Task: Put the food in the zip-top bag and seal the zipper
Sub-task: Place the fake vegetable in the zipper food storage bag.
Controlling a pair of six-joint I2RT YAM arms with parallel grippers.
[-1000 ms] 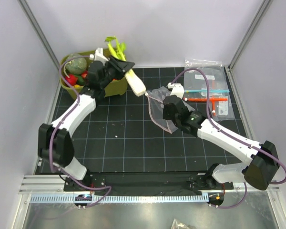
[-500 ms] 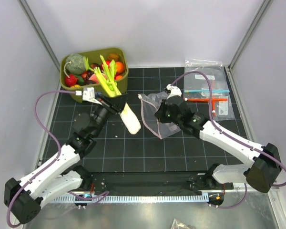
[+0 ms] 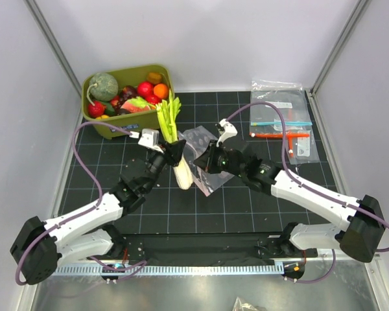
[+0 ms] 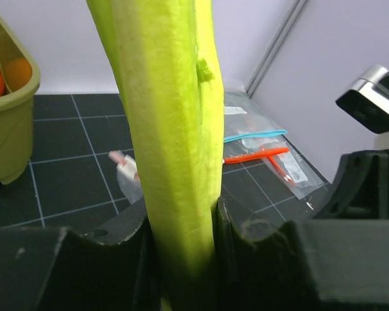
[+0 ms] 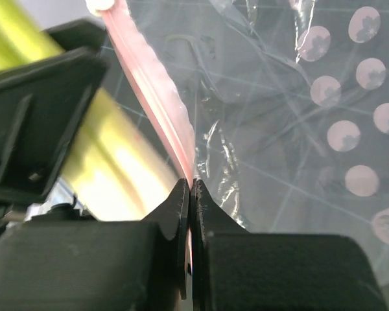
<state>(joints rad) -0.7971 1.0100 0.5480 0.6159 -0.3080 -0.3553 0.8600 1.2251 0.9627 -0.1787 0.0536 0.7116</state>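
Observation:
My left gripper (image 3: 170, 153) is shut on the green-white leek stalk (image 3: 176, 150), which stands nearly upright with its white end low, right beside the bag. The stalk fills the left wrist view (image 4: 172, 129) between the jaws. My right gripper (image 3: 207, 157) is shut on the pinkish zipper strip (image 5: 157, 103) of the clear zip-top bag (image 3: 204, 155) and holds the bag's mouth up next to the leek. The bag's crinkly film (image 5: 285, 142) hangs to the right of the strip in the right wrist view. The leek (image 5: 110, 162) shows there just left of the strip.
An olive-green bin (image 3: 94, 120) at the back left holds more toy fruit and vegetables, among them a tomato (image 3: 146, 89) and an orange (image 3: 161, 90). Flat clear bags with blue and orange strips (image 3: 282, 126) lie at the back right; they also show in the left wrist view (image 4: 266, 152).
My left arm has carried the leek from the bin towards the middle, up against the bag. My right gripper has moved the bag left and forward, towards the leek.

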